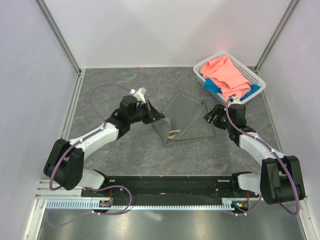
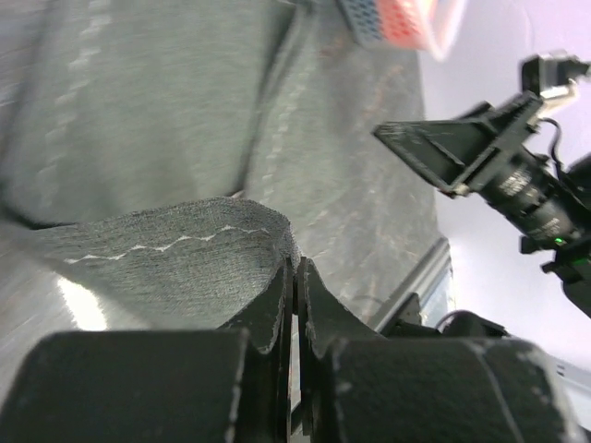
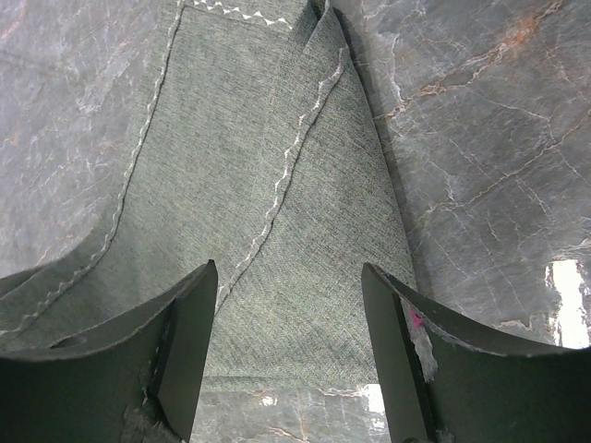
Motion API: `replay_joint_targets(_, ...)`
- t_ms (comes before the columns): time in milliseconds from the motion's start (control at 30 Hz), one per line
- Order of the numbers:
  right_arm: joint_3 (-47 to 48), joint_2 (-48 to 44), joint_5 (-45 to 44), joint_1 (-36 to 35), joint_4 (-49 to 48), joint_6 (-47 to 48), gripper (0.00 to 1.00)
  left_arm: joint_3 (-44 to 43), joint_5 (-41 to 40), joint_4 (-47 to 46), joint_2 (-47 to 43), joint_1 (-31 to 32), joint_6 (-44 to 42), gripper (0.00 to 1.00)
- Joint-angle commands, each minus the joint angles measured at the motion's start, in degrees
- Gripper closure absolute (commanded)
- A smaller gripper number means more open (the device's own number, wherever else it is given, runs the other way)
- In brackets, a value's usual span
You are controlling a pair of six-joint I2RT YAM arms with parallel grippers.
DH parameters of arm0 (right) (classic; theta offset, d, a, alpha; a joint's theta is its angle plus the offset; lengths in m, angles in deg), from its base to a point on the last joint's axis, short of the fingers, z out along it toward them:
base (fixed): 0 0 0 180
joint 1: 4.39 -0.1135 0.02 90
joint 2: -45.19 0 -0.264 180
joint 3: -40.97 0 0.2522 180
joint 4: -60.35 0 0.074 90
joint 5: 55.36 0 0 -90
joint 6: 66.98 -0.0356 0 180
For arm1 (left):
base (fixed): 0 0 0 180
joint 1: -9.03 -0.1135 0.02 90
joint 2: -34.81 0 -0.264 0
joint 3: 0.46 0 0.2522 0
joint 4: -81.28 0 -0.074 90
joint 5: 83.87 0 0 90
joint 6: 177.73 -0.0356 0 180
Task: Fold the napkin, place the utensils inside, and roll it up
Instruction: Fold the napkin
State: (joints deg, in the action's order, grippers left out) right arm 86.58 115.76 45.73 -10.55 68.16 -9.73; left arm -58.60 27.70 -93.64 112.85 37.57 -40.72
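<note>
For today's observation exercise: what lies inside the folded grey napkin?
Light wooden tips poke out of the napkin at its near fold, probably chopsticks. Their remaining length, and whatever else lies inside, is hidden by cloth.

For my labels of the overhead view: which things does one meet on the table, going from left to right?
Black left hand, thin dark grey square cloth napkin, black right hand.
</note>
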Motion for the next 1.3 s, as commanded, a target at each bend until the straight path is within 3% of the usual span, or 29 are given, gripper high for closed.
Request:
replay_joint_targets(0, -0.48, -2.01, -0.46, 0.0, -1.08, 0.5, 0.28, -8.07, 3.57, -7.22, 6.06, 4.42, -2.53, 0.98)
replay_joint_targets(433, -0.92, -3.33, -1.86, 0.09, -0.81, 0.59, 0.27, -18.63, 11.92, -10.12, 20.57, 10.13, -5.69, 0.98)
replay_joint_targets(1267, -2.41, -6.32, -5.99, 0.09, -1.16, -1.17, 0.27, -31.9, 13.68, -11.53, 35.6, 15.85, -5.87, 0.98)
